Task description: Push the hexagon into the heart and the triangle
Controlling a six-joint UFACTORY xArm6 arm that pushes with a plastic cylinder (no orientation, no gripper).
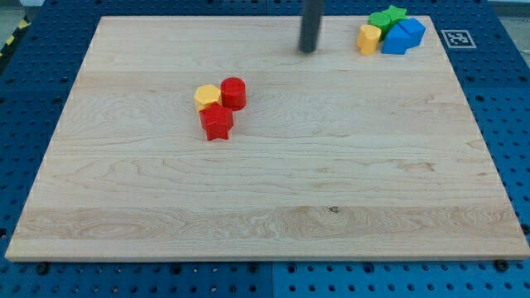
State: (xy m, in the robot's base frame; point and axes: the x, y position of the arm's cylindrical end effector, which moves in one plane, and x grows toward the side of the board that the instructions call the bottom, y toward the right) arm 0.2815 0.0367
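A yellow hexagon [208,97] lies left of the board's middle. It touches a red cylinder [234,93] on its right and a red star [216,122] just below. At the view's top right there is a tight cluster: a yellow block [369,38], possibly the heart, two green blocks [387,17] and two blue blocks [403,36], whose shapes are hard to make out. My tip [308,50] is moving near the board's top edge. It is left of that cluster and well to the upper right of the hexagon, touching no block.
The wooden board [265,207] lies on a blue perforated table. A black-and-white marker tag [456,37] sits just off the board's top right corner.
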